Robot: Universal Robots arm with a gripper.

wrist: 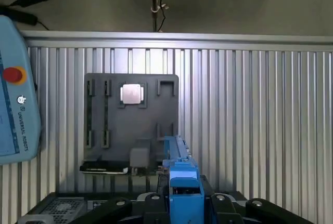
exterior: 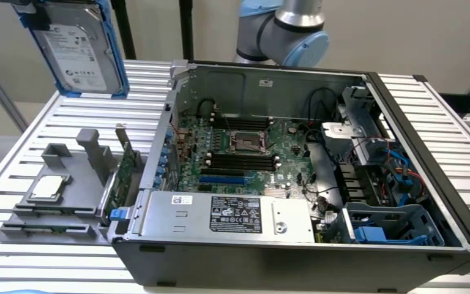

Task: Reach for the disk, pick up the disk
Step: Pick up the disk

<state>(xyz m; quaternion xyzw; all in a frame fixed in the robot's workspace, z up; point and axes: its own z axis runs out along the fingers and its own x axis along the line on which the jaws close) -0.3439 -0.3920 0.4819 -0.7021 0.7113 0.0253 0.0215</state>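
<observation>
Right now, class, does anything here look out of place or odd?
Yes: the flat silver-grey hard drive with blue plastic rails hangs upright in the air above the slatted metal table, at the exterior view's left, clamped in the hand rather than seated in the open black computer case. Nothing looks spilled or broken.

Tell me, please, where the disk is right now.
Held by the gripper, the disk hangs at the exterior view's upper left, above the slatted table, left of the computer case.

bright even light, soft shadows inside the computer case (exterior: 243, 82), mild sheen on slatted table (wrist: 260, 104)
</observation>
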